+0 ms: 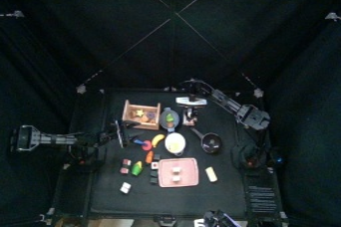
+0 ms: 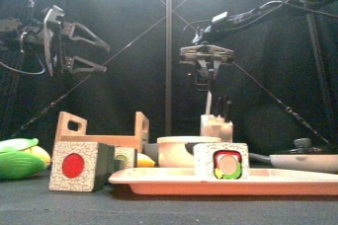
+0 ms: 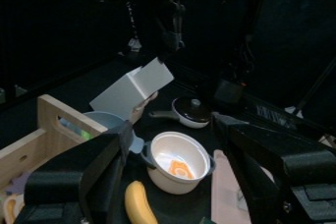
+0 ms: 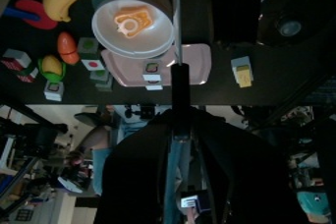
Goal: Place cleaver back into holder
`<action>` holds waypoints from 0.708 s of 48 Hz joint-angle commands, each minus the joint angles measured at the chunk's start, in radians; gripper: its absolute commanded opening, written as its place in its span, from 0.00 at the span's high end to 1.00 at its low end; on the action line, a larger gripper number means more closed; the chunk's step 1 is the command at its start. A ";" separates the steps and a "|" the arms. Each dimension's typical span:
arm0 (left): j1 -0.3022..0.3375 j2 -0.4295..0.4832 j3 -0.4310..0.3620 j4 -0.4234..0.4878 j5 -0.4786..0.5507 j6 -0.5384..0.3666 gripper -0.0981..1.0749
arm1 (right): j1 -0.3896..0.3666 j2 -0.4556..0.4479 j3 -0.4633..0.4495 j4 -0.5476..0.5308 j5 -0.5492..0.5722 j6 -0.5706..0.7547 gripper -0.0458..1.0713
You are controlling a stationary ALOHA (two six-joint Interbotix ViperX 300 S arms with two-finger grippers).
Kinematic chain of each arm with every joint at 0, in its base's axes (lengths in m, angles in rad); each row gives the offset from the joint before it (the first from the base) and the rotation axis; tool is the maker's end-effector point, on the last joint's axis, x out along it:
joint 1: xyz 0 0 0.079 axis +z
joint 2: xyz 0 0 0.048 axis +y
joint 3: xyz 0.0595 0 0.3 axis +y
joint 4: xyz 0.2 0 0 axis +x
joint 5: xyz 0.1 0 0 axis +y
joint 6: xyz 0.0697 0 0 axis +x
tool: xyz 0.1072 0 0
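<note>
Right claw point(image 2: 208, 71) hangs directly above the holder point(image 2: 215, 128) at the back of the surface, jaws apart, the cleaver's black handle between them. Left claw point(image 2: 82, 49) is parked high on its own side, jaws wide, empty.

Cleaver point(image 3: 132, 90): blade stands tilted, lower end down by the holder and apparently in it. Seating depth cannot be told from any view.

Judgement: placement looks essentially done; clean retreat remains.

Risks:
- Blade leans. If only shallowly seated, it could tip out towards the white bowl point(image 3: 178, 159).
- Right claw fingers are close above the blade. A sideways pull-away could clip the blade and lever it out; a straight lift is safer.
- Nudging the holder could topple its contents.
</note>
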 commanded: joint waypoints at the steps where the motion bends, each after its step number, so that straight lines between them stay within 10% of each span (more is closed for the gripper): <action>1: -0.002 0.002 -0.011 0.003 -0.005 0.000 0.08 | -0.002 -0.023 -0.040 0.000 -0.002 -0.003 0.38; 34: -0.002 0.002 -0.012 0.003 0.006 0.002 0.08 | 0.048 -0.083 -0.043 -0.009 0.031 -0.123 0.26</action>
